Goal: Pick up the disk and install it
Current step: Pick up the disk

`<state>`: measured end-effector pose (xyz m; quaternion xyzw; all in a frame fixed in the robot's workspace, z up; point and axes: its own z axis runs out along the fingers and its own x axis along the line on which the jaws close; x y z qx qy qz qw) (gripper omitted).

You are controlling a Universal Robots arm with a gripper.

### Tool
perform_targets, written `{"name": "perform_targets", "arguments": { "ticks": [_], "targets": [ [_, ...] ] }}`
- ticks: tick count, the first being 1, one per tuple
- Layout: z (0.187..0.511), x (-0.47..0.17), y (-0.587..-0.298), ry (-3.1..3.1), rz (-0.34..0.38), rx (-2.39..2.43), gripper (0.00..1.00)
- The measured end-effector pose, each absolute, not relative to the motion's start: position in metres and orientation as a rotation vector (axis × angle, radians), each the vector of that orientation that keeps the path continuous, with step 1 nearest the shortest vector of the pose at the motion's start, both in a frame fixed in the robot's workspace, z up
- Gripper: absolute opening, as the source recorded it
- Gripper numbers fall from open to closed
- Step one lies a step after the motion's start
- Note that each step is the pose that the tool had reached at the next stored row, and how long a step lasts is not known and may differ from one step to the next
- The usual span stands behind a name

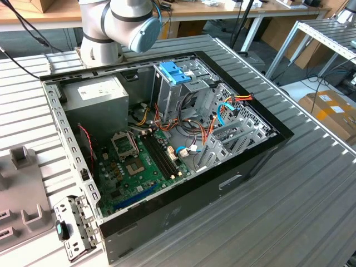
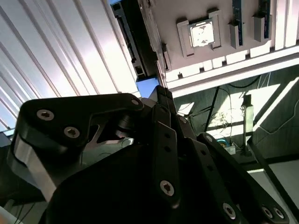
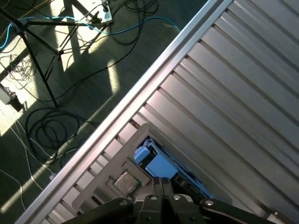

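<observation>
Disk [image 3: 161, 167] half hidden behind gripper [image 3: 163, 180] in the first wrist view; jaws pressed together, empty, hanging over it. Arm [image 1: 130, 25] cut off at exterior view's top.

A light-blue-railed flat disk [image 3: 158, 165] is being held in a grey moulded tray [image 3: 122, 158], beside a square silver processor chip [image 3: 125, 183], on a ribbed metal table [image 3: 243, 93].

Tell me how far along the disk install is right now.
Nothing looks done yet. In the first wrist view the disk sits in a slot of the grey tray, and the end effector hovers right at it. Lifting the disk out and fitting it into the open computer case are both not yet done.
</observation>
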<state>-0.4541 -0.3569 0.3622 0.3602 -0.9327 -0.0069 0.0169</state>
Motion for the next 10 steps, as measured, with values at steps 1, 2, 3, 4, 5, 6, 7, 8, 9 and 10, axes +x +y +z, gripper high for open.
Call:
{"name": "perform_targets", "arguments": {
  "ticks": [1,2,3,4,5,6,7,8,9,10],
  "targets": [
    [0.3622,-0.4541,-0.3569,-2.889,-0.021,1.144,0.11],
    [0.3622,-0.4541,-0.3569,-2.879,-0.02,1.17,0.11],
    [0.3622,-0.4541,-0.3569,-2.86,-0.02,1.214,0.11],
    [0.3622,-0.4541,-0.3569,-2.85,-0.019,1.239,0.11],
    [0.3622,-0.4541,-0.3569,-2.848,-0.019,1.242,0.11],
    [0.3622,-0.4541,-0.3569,-2.848,-0.019,1.243,0.11],
    [0.3622,-0.4541,-0.3569,-2.848,-0.019,1.243,0.11],
    [0.3622,-0.4541,-0.3569,-2.848,-0.019,1.243,0.11],
    [0.3622,-0.4541,-0.3569,-2.848,-0.019,1.243,0.11],
    [0.3622,-0.4541,-0.3569,-2.848,-0.019,1.243,0.11]
  ]
}}
